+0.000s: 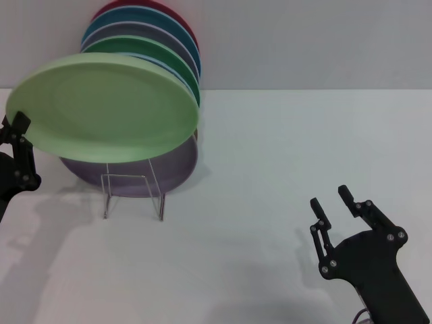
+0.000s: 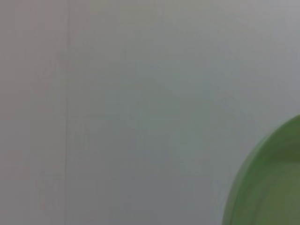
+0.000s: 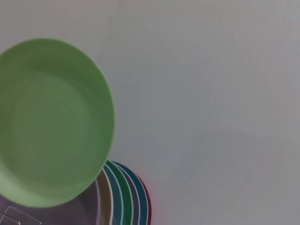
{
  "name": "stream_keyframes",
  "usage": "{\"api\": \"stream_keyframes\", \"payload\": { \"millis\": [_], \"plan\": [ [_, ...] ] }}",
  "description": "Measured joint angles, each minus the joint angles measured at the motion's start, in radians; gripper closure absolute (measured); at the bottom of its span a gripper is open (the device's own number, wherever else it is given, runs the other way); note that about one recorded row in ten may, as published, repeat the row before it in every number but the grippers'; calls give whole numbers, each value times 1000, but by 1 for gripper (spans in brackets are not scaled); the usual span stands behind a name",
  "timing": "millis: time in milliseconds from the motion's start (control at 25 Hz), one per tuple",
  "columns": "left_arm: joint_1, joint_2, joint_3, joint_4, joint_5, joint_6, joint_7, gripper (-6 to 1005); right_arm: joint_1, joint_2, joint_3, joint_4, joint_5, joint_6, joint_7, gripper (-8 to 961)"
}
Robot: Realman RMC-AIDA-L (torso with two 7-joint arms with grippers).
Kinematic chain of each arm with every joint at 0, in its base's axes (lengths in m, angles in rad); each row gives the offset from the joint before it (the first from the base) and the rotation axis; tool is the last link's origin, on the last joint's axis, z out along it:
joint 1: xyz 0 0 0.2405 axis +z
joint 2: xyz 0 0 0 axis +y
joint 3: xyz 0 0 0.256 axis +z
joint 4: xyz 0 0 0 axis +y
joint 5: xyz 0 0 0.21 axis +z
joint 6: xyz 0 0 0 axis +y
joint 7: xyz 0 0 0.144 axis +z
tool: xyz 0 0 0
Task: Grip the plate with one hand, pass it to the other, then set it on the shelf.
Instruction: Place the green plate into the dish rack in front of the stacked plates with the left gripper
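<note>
Gripping the rim at the left edge of the head view, the left gripper [image 1: 20,135] holds the pale green plate [image 1: 101,108] tilted in the air at upper left, above the wire rack [image 1: 131,196]. A purple plate [image 1: 169,169] stands in the rack's front, with darker green, blue and red plates [image 1: 169,40] behind. At lower right, the right gripper [image 1: 333,202] hovers over the white table [image 1: 283,148], fingers spread and holding nothing.

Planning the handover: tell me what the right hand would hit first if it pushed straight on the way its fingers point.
Nothing close: the right hand, open, points up-table over bare white table toward the back wall. The plate, in the left hand, and the shelf lie off to its left. Depth is uncertain.
</note>
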Motion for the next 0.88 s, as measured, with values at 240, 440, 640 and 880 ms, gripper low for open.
{"api": "stream_keyframes", "payload": {
  "millis": [240, 440, 640, 880],
  "plan": [
    [-15, 3, 2, 51, 0, 9, -11, 927, 0, 0, 0, 3, 0, 0, -5, 597],
    [-26, 3, 10, 91, 0, 16, -11, 923, 0, 0, 1, 4, 0, 0, -7, 592],
    [-37, 2, 15, 121, 2, 0, -5, 919, 0, 0, 1, 6, 0, -3, -8, 587],
    [-39, 3, 26, 136, 24, -28, 1, 915, -2, 0, 1, 6, 0, -6, -8, 582]
  ]
}}
